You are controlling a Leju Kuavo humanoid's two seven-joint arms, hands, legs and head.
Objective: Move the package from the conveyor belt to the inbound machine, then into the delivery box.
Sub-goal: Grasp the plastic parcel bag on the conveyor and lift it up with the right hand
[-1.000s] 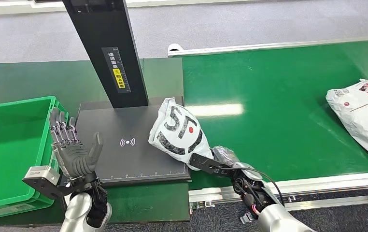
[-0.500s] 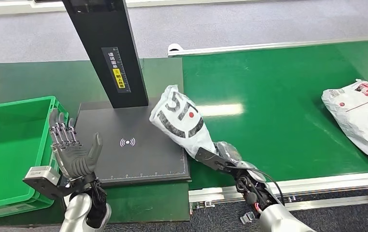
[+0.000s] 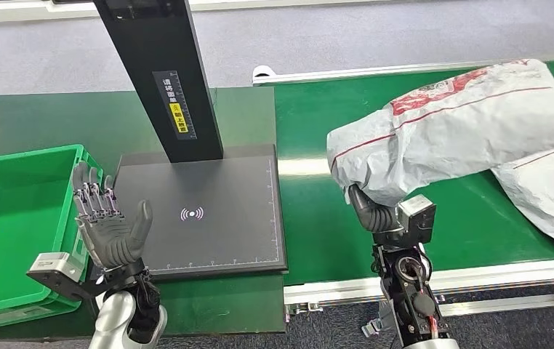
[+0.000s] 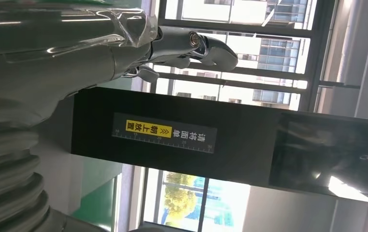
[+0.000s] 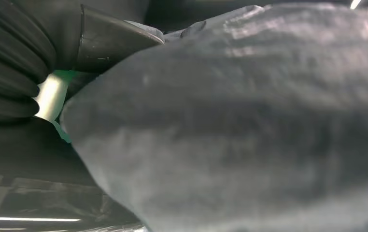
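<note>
The tall black post [image 3: 161, 76] of the inbound machine stands at the back edge of its flat black scan plate [image 3: 201, 214], a yellow label partway up its face. The plate lies bare between the green delivery box [image 3: 12, 218] on one side and the green conveyor belt [image 3: 318, 218] on the other. The box is an open crate, and what shows of its inside holds nothing.

The right hand [image 3: 376, 212] grasps a large grey package [image 3: 456, 123] with red stripes from underneath, at its near end; the package is raised over the belt and slopes up toward the far rail. In the right wrist view its grey plastic [image 5: 249, 125] presses close against the camera. Just beside it, on the belt, lies a second white package [image 3: 547, 193], partly tucked under the raised one.

The left hand [image 3: 110, 225] is upright and released, fingers spread, palm toward the plate, at the plate's near corner beside the box wall.

A silver rail [image 3: 492, 280] edges the belt's near side, behind the right forearm.
</note>
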